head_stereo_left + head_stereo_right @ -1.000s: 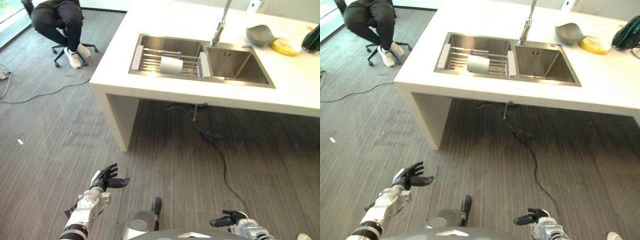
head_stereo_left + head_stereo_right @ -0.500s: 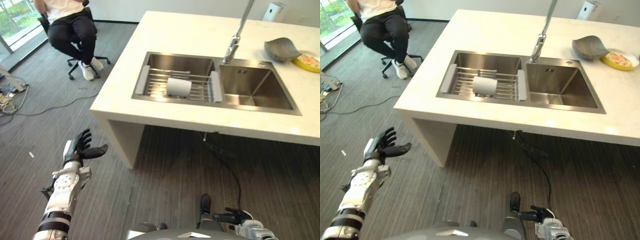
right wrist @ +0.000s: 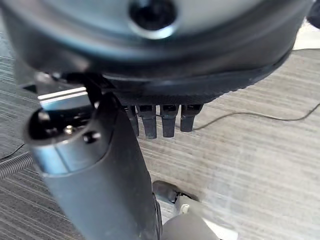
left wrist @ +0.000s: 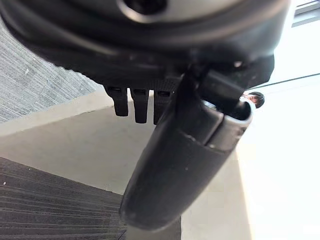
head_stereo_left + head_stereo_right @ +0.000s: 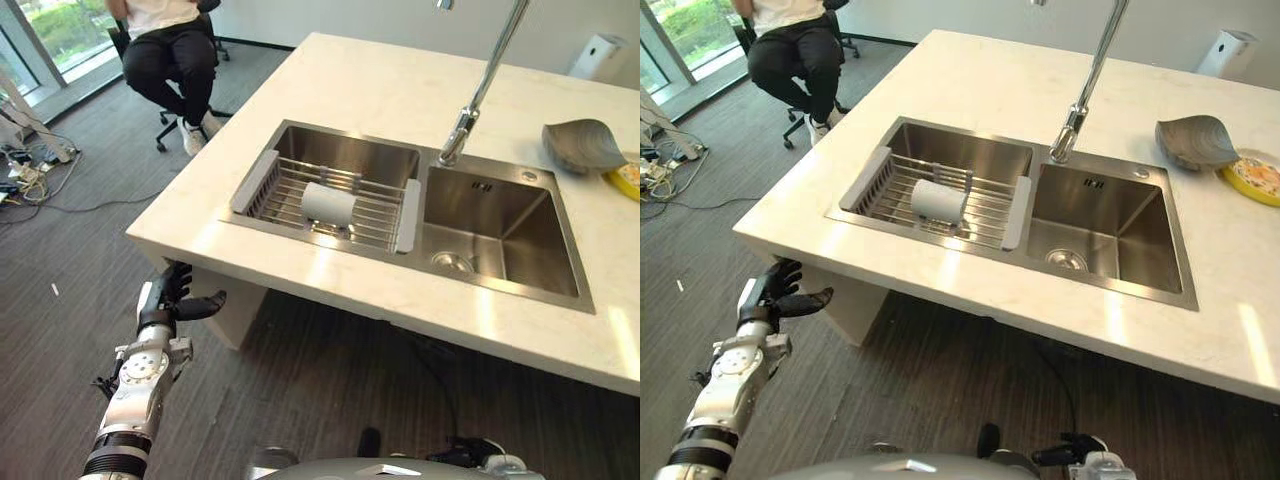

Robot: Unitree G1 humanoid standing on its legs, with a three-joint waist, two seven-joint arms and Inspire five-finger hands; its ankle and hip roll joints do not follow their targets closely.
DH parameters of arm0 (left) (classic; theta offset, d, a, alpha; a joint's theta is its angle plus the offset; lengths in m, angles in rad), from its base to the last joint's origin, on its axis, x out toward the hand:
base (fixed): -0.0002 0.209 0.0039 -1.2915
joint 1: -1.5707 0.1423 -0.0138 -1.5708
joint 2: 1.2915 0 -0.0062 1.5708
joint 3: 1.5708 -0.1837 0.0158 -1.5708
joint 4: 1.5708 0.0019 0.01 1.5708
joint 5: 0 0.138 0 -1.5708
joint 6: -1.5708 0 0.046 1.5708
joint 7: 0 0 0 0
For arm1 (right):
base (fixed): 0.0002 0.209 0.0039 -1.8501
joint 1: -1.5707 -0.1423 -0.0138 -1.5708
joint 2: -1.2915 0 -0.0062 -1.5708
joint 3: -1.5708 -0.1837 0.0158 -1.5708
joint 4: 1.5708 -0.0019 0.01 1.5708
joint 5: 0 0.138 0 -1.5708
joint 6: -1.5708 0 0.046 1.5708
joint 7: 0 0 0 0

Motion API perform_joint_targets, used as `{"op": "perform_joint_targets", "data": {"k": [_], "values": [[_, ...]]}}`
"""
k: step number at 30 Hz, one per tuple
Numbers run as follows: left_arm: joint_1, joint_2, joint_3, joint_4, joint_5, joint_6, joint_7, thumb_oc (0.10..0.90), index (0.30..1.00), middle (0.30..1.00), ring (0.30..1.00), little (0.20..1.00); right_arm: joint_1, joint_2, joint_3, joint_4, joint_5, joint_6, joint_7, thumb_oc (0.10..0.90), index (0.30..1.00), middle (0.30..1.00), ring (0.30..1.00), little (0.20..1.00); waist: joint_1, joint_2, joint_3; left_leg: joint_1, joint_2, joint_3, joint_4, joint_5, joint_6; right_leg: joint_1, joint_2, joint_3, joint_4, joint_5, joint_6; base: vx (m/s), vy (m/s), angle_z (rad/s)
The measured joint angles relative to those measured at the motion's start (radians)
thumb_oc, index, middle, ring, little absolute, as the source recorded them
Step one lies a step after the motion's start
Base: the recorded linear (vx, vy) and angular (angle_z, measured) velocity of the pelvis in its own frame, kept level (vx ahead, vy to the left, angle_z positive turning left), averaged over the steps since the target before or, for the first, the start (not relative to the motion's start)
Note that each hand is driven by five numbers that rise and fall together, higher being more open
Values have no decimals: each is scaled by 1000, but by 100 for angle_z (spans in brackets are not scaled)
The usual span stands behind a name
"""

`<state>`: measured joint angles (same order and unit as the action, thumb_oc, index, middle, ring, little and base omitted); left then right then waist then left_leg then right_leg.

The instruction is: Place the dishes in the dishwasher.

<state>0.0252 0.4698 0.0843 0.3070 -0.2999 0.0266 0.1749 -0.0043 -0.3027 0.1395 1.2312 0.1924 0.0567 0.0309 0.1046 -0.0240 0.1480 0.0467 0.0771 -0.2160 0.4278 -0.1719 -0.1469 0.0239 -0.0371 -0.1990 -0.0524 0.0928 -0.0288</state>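
Starting out, nothing loaded yet: white cup (image 5: 328,203) lies on its side on the wire rack (image 5: 300,204) in the sink's left basin, grey bowl (image 5: 1195,140) far right on the bench (image 5: 400,90). Left hand (image 5: 172,302) empty, fingers spread, below the bench's near edge. Right hand (image 5: 1068,452) low, relaxed, empty. No dishwasher seen.

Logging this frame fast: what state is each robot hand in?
Left robot hand: open, holding nothing.
Right robot hand: open, holding nothing.

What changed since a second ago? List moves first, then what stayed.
The camera swung up toward the counter. The left hand rose from low before the robot to the counter's near corner, open, holding nothing. The right hand stays low. The cup in the sink rack is untouched.
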Motion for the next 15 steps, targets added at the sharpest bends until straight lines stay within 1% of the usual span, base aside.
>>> {"op": "perform_joint_targets", "data": {"k": [1,2,3,4,5,6,7,8,9,10,11,12,13,14,15], "values": [[-4,-2,-1,-14,6,6,5,800,900,900,900,900,2,-4,-1,-1,1,-3,0,800,900,900,900,900,-3,-1,14,-23,4,24,31,-1,2,5,-2,-2,-6,-1,-7,77,-72,32],[-12,-3,-5,-31,21,8,9,800,900,900,900,900,-4,-6,-3,-2,5,-6,-7,800,900,900,900,900,-5,-5,34,-38,8,50,28,-6,3,12,-7,0,-16,-1,-11,75,-22,43],[-22,-3,-16,-42,34,10,12,800,900,900,900,900,-2,-8,-11,-2,5,-8,-12,800,900,900,900,900,-8,-11,47,-47,11,64,-9,-5,4,18,-14,5,-27,-1,-12,73,22,66],[-38,-2,-49,-71,59,14,12,800,900,900,900,900,1,-12,-39,4,6,-4,-17,800,900,900,900,900,-4,-34,72,-53,-7,69,-188,9,-6,16,-49,23,-33,1,-12,47,32,69],[-44,-1,-71,-89,79,16,12,800,900,900,900,900,-1,-21,-40,11,6,-1,-21,800,900,900,900,900,-4,-37,83,-58,-14,69,-287,46,-9,11,-66,34,-37,9,9,40,90,60],[-44,-1,-85,-108,89,18,11,800,900,900,900,900,-2,-34,-40,13,6,-1,-23,800,900,900,900,900,-6,-24,90,-63,-12,72,-366,85,-12,16,-67,38,-44,22,31,17,54,22],[-43,-3,-89,-124,103,18,11,800,900,900,900,900,-4,-47,-42,15,6,-2,-23,800,900,900,900,900,-3,4,101,-57,12,75,-423,127,-1,19,-55,40,-45,21,38,25,94,-17],[-43,2,-89,-152,134,26,17,800,900,900,900,900,-14,-71,-48,18,6,-15,-30,800,900,900,900,900,7,82,120,-37,72,99,-481,238,1,27,-13,49,-51,23,55,44,108,-50],[-43,23,-87,-156,155,26,20,800,900,900,900,900,-21,-55,-55,21,7,-26,-36,800,900,900,900,900,20,79,127,-27,63,126,-487,245,13,24,-27,61,-51,12,65,47,108,-55],[-43,39,-87,-162,160,26,22,800,900,900,900,900,-23,-48,-59,21,7,-28,-30,800,900,900,900,900,23,79,127,-26,56,137,-493,247,20,26,-37,53,-51,2,70,62,103,-39],[-43,53,-86,-163,172,30,22,800,900,900,900,900,-20,-27,-60,22,9,-36,-29,800,900,900,900,900,20,72,125,-10,43,150,-513,252,28,30,-56,35,-50,2,73,32,31,-15],[-43,59,-86,-163,182,33,24,800,900,900,900,900,-15,-8,-62,26,10,-36,-29,800,900,900,900,900,17,67,124,5,30,154,-522,260,47,41,-72,21,-47,19,94,63,96,-8],[-39,59,-86,-163,184,39,27,800,900,900,900,900,-7,14,-65,28,19,-34,-30,800,900,900,900,900,14,62,124,25,19,157,-521,254,53,59,-81,21,-48,36,111,39,64,-1],[-39,59,-86,-163,184,39,27,800,900,900,900,900,-7,14,-65,28,19,-34,-30,800,900,900,900,900,14,62,124,25,19,157,-521,254,53,59,-81,21,-48,36,111,37,95,-6],[-22,60,-81,-163,183,42,33,800,900,900,900,900,6,34,-70,32,39,-37,-33,800,900,900,900,900,9,58,120,46,15,161,-524,244,52,72,-82,28,-50,34,115,10,57,-7]]}}
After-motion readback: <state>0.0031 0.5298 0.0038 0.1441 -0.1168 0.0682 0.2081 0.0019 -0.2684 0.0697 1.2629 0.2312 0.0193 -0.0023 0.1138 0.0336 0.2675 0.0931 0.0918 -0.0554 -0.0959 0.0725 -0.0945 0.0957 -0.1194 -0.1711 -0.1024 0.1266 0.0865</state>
